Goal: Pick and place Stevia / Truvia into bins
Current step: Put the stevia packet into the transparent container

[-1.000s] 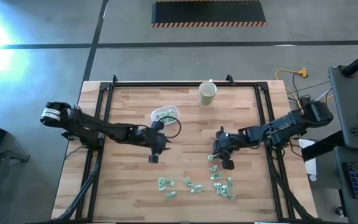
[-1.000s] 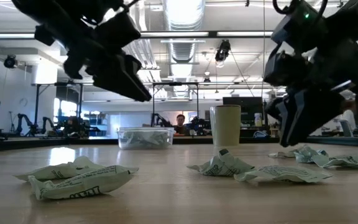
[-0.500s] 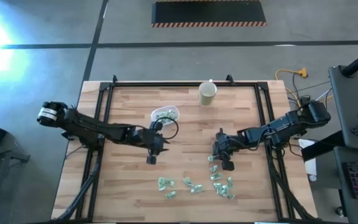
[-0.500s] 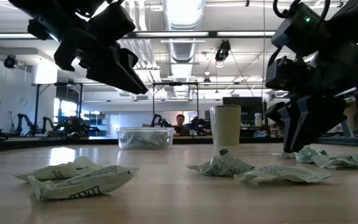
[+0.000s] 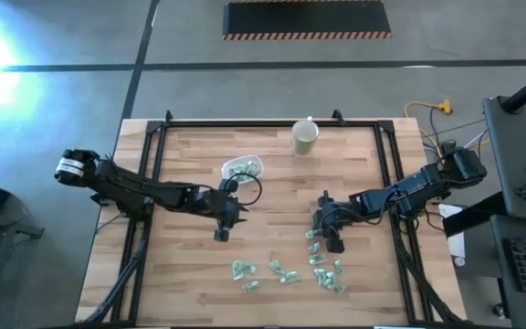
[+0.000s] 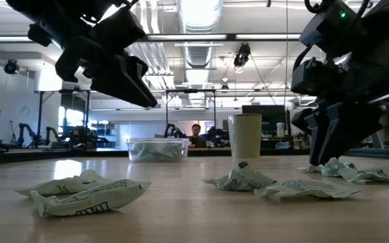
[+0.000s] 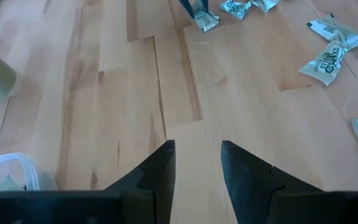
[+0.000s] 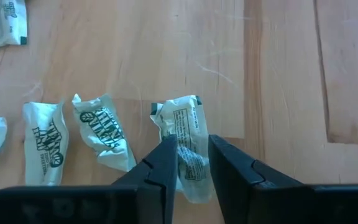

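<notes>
From above I see the wooden table [image 5: 190, 274] with the left gripper [image 5: 222, 233] hanging over bare wood near the middle, just below the clear tub [image 5: 243, 168], which holds a few sachets. The beige cup [image 5: 304, 137] stands near the far edge, well apart from both arms. My right gripper [image 5: 329, 243] is down at the top of the loose sachets [image 5: 286, 272], which lie scattered across the near part of the table. At table height, the left gripper [image 6: 123, 77] hangs clear above the wood with nothing in it, and the right gripper [image 6: 326, 145] reaches down to the table beside crumpled sachets [image 6: 356, 172] there. More sachets [image 6: 86, 192] lie close to the lens, and the tub [image 6: 157, 149] and cup [image 6: 246, 136] stand side by side farther back; a person sits in the room beyond them. Through the left wrist I look past my two fingers [image 7: 160, 171], which stand apart with only bare boards between them; an edge of the tub [image 7: 17, 171] shows at one side and sachets [image 7: 328, 56] lie farther off. Through the right wrist my fingers [image 8: 163, 165] stand a little apart astride one sachet [image 8: 186, 121], its paper running into the gap between them; I cannot tell whether they pinch it. Two more sachets [image 8: 101, 134] lie just beside it.
</notes>
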{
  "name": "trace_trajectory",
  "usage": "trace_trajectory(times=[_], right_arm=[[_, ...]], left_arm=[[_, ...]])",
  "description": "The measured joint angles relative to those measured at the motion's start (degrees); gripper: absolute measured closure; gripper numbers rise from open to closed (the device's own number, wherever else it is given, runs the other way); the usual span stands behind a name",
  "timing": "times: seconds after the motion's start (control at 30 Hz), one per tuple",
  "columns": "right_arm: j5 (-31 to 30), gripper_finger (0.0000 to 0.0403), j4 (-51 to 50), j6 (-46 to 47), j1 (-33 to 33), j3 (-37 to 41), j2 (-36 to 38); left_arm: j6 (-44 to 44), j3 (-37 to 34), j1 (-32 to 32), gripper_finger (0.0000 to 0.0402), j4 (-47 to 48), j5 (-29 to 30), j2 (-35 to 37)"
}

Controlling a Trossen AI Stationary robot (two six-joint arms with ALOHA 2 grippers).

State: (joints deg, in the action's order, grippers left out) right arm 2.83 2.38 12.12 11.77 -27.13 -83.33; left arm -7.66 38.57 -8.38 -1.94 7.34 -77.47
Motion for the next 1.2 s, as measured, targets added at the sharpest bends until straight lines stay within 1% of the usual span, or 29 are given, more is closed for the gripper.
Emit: trace_trajectory(times=[0.13,0.37,0.53,0.67,0.77,0.93,1.1,1.2], right_arm=[[0.00,0.0299,0.04,1.00,0.00,0.02,0.62],[0.04,0.0250,-0.07,1.02,0.00,0.00,1.55],[-0.33,0.0232,-0.98,1.11,0.95,-0.03,1.57],[-4.48,0.0236,-2.69,0.96,2.58,-0.01,1.57],[-5.08,0.0245,-2.71,0.73,3.65,0.00,1.57],[-8.75,0.0260,-4.05,-0.07,4.63,0.07,1.57],[-9.32,0.0273,-4.11,-0.11,4.61,0.43,1.57],[-10.95,0.0283,-4.25,-0.29,4.60,0.72,1.56]], left_arm=[[-0.02,-0.14,0.00,0.0288,-0.04,0.02,0.00],[-0.03,-0.22,0.00,0.0288,-0.07,0.02,0.00],[-0.02,-0.38,0.00,0.0288,-0.11,0.01,0.00],[-0.02,-0.50,0.00,0.0288,-0.08,0.02,0.00],[-0.02,-0.50,0.00,0.0288,-0.08,0.02,0.00],[-0.02,-0.50,0.00,0.0288,-0.10,0.02,0.02],[-0.02,-0.50,0.00,0.0288,-0.10,0.02,0.02],[-0.02,-0.52,0.00,0.0288,-0.10,0.02,0.02]])
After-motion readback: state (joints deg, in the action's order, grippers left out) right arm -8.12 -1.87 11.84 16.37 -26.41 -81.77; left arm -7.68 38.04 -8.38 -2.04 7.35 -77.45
